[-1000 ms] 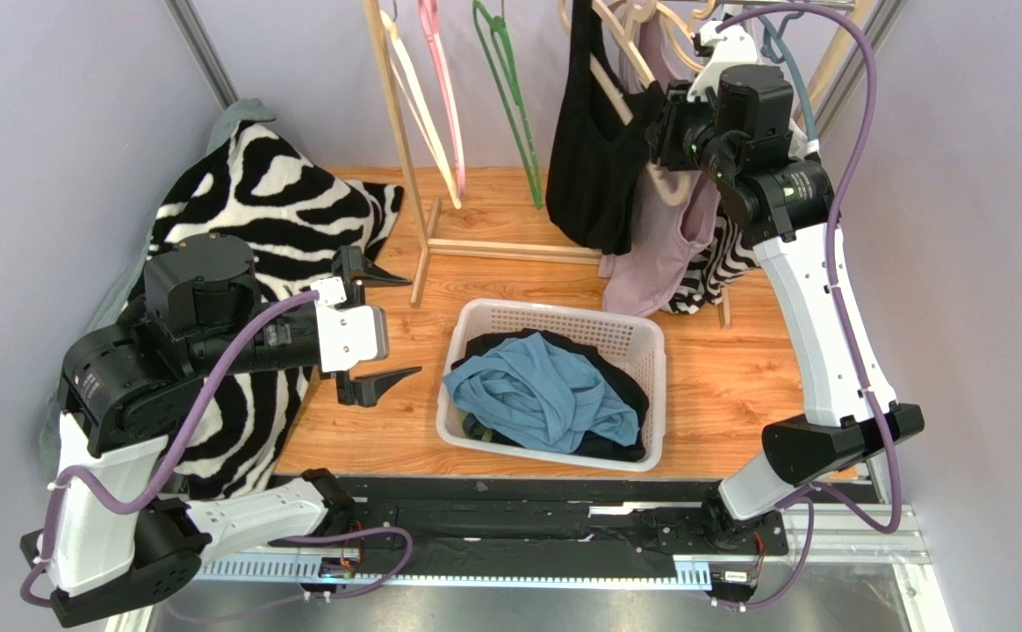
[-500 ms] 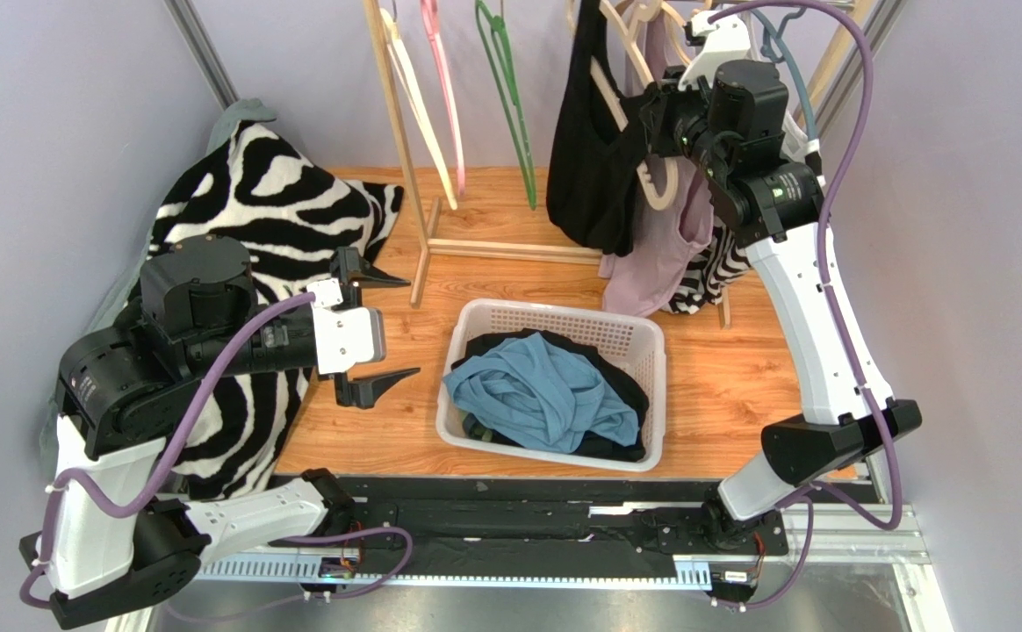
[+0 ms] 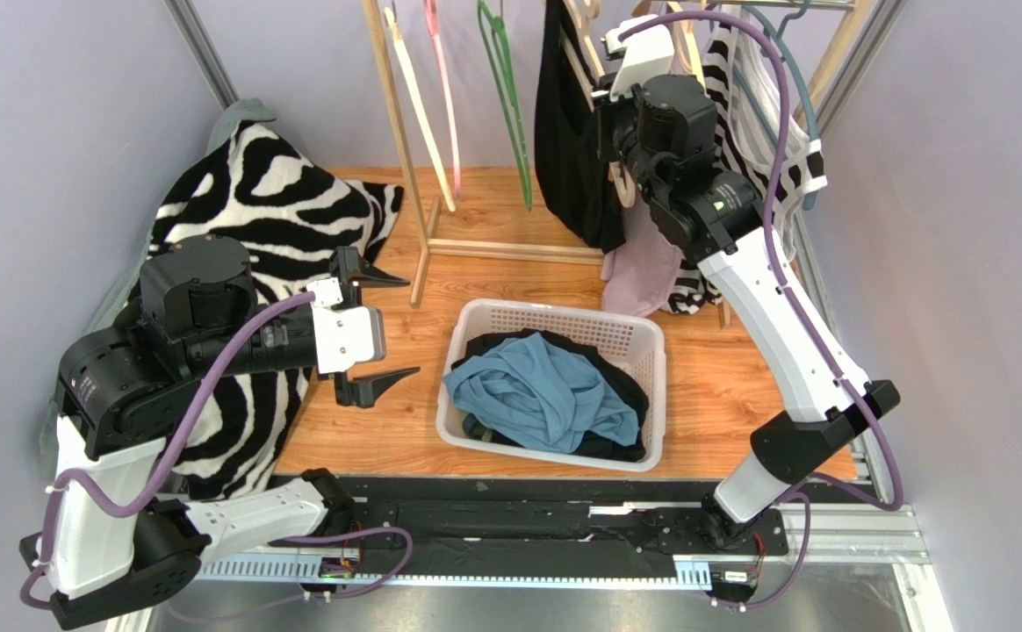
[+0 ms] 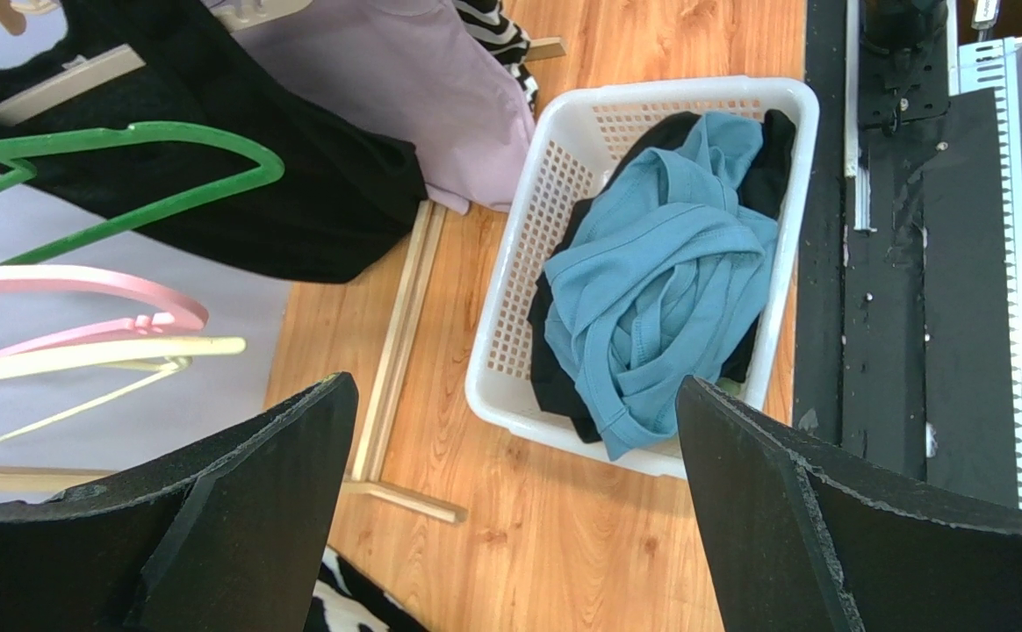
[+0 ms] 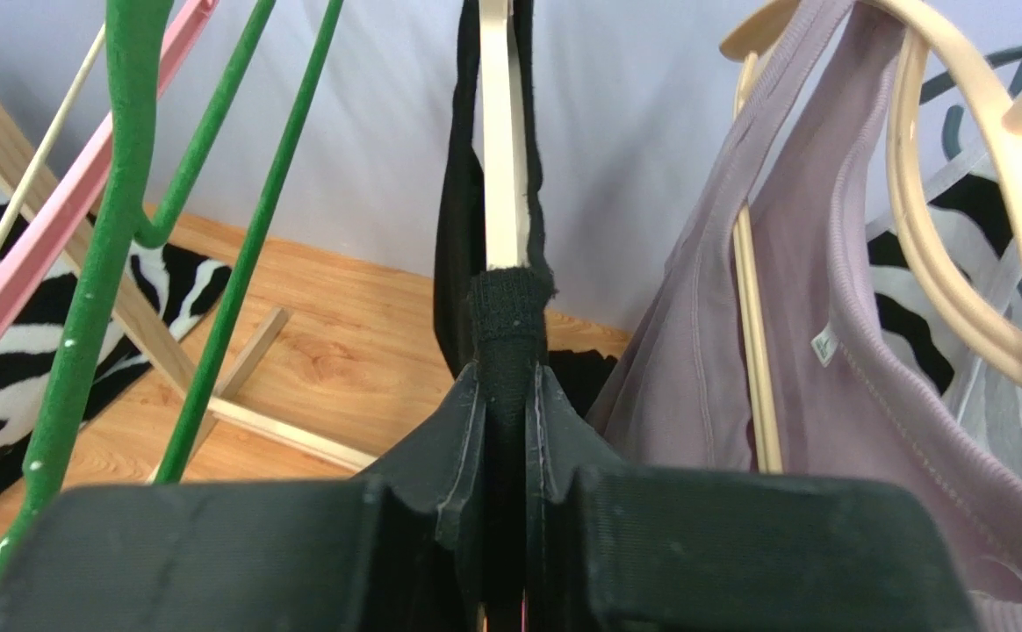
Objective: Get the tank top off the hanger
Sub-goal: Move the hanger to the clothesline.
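Tank top (image 3: 567,145), black, hangs on the wooden hanger (image 5: 503,145) at the rack, between the green hanger (image 5: 94,224) and the lilac top (image 5: 820,395). Since 1.0 s ago the right gripper (image 5: 506,395) has swung left, carrying garment and hanger with it. The left gripper (image 3: 374,329) is unchanged, jaws spread above the counter (image 3: 727,382). Right jaws pinch the black strap at the hanger's shoulder. Long axis is vertical: straps up, hem down, now nearly edge-on to the right wrist camera.

Wooden tabletop (image 3: 727,382), plank-grained, white perforated basket (image 3: 564,316) standing mid-surface — blue and black garments inside, zebra-print fabric (image 3: 279,198) heaped at left edge, wooden rack base (image 3: 503,248) resting on far side — behind basket.
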